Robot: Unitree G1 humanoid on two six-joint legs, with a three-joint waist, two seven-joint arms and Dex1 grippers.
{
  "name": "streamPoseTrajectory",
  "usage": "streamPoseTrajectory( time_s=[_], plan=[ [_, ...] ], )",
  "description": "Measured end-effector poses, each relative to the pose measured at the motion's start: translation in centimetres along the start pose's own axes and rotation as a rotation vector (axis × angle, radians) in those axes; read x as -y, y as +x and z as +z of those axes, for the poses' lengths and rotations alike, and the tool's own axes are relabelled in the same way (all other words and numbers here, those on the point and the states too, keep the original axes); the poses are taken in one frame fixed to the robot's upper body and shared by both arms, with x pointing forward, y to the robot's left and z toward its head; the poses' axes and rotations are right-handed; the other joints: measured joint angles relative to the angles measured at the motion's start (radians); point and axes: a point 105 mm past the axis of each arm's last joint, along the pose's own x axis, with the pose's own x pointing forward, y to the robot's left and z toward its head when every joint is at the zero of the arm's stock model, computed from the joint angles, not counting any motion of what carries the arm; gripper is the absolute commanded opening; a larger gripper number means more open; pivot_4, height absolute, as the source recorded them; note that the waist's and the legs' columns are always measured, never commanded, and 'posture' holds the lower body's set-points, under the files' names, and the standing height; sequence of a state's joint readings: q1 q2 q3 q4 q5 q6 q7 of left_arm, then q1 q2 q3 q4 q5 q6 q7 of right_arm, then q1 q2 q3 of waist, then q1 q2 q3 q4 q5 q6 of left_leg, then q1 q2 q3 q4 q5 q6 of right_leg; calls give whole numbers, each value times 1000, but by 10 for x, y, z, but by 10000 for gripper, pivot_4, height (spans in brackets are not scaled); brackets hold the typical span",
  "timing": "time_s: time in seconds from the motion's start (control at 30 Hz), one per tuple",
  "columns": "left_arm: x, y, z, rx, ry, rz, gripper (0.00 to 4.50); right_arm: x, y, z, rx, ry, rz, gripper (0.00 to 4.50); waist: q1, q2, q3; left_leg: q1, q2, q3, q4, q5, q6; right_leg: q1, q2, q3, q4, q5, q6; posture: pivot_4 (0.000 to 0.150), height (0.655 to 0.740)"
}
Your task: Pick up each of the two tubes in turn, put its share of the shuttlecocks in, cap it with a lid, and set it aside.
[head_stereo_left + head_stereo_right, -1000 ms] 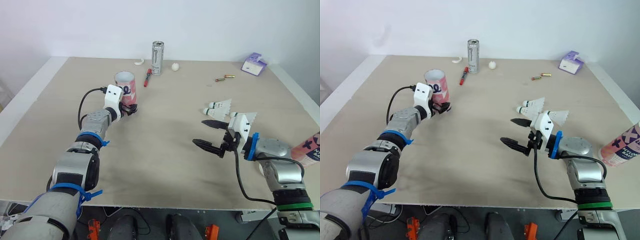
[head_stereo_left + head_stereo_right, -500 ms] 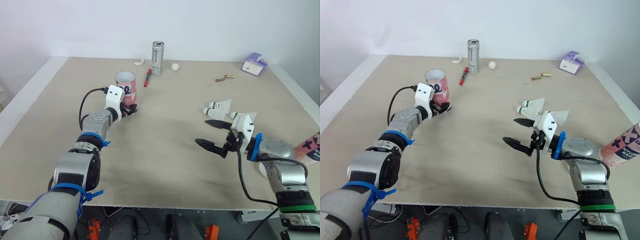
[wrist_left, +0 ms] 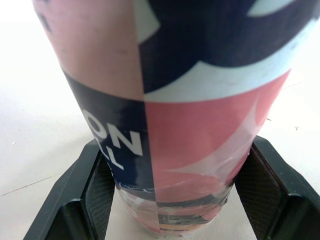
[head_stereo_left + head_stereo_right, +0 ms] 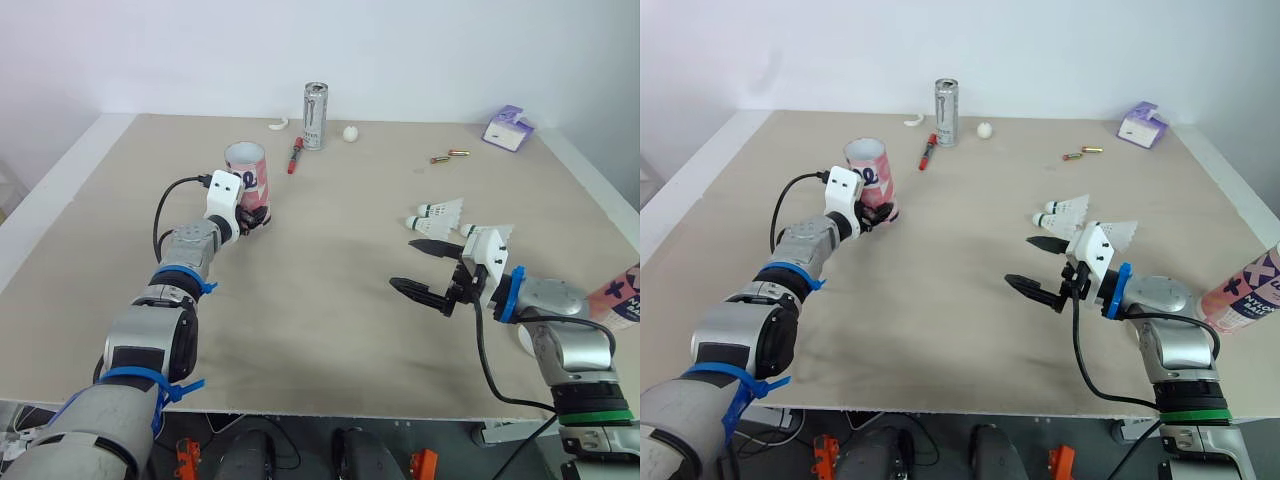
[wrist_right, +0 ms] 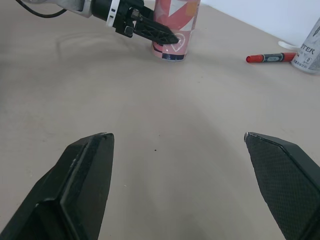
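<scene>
While left gripper (image 4: 257,217) clamps one tube (image 4: 247,168), right gripper (image 4: 401,265) gapes empty near three shuttlecocks (image 4: 441,212); second tube (image 4: 618,298) stands well apart.

Beige table (image 4: 330,300). Far centre: upright silver can (image 4: 316,116), red marker (image 4: 296,154) lying just left of it, small white ball (image 4: 350,133) to its right. Far left: pink tube (image 4: 247,172), upright. Far right: purple-and-white packet (image 4: 509,128). Right: shuttlecocks (image 4: 443,212) on their sides.

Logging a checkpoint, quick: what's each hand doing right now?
Left hand: closed on the pink tube.
Right hand: open, holding nothing.
</scene>
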State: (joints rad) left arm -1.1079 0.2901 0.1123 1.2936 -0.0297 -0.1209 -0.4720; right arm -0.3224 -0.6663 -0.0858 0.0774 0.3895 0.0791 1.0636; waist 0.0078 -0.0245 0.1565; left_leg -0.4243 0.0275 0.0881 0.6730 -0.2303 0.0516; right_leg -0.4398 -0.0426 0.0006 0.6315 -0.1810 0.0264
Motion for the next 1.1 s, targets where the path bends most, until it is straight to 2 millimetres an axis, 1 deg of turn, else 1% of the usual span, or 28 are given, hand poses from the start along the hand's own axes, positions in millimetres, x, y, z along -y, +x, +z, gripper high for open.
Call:
streamPoseTrajectory(
  time_s=[0.07,0.2,0.33,0.43,0.5,0.6,0.67,0.7,0.9,0.93,0.97,1.0,1.1],
  plan=[
    [0,-2,0,4,32,-18,32521,-3,-1,-2,-4,5,2,45000,0,0,0,0,0,0,0,0,0,0,0,0,0,0,0,1500,7400],
    [6,-4,3,25,98,-96,32521,-10,-6,-4,-4,26,-6,45000,0,0,0,0,0,0,0,0,0,0,0,0,0,0,0,1500,7400],
    [18,-11,5,46,211,-230,32521,-16,-12,3,20,27,-26,45000,0,0,0,0,1,0,0,0,0,0,-1,0,0,0,0,1500,7400],
    [32,-16,5,61,267,-338,32521,-23,-13,8,34,22,-16,45000,0,0,0,0,1,0,0,0,0,0,0,0,0,0,-1,1500,7400],
    [46,-21,9,80,307,-438,32521,-27,-14,12,40,22,-13,45000,0,0,0,0,1,0,1,0,0,0,0,0,0,0,-1,1500,7400],
    [55,-26,11,90,341,-502,32521,-30,-15,14,46,20,-17,45000,0,0,0,0,1,0,1,0,0,0,0,0,0,0,-1,1500,7400],
    [74,-38,11,92,408,-630,32521,-37,-16,16,51,27,-2,45000,0,0,0,0,2,0,1,0,0,0,0,0,0,0,-1,1500,7400],
    [79,-40,9,83,423,-666,32521,-40,-16,17,55,30,4,45000,0,0,0,0,2,0,1,0,0,0,0,0,1,0,-1,1500,7400],
    [100,-51,10,58,503,-809,32521,-47,-15,24,74,37,25,45000,0,0,0,0,2,0,1,0,0,0,0,0,1,-1,-3,1500,7400],
    [109,-56,12,51,546,-874,32521,-50,-15,25,80,51,23,45000,0,0,0,0,2,0,2,0,0,0,0,0,1,-2,-3,1500,7400],
    [125,-64,13,27,594,-980,32521,-52,-16,22,89,90,11,45000,0,0,0,0,2,0,2,0,0,0,0,1,1,-4,0,1500,7400],
    [133,-69,10,-6,603,-1042,32521,-51,-18,22,92,107,-7,45000,0,0,0,0,2,0,2,0,0,0,0,1,1,-4,0,1500,7400],
    [137,-76,6,-72,605,-1109,32521,-51,-22,22,99,129,-33,45000,0,0,0,0,2,0,2,0,0,0,1,1,1,-5,0,1500,7400]
  ],
)
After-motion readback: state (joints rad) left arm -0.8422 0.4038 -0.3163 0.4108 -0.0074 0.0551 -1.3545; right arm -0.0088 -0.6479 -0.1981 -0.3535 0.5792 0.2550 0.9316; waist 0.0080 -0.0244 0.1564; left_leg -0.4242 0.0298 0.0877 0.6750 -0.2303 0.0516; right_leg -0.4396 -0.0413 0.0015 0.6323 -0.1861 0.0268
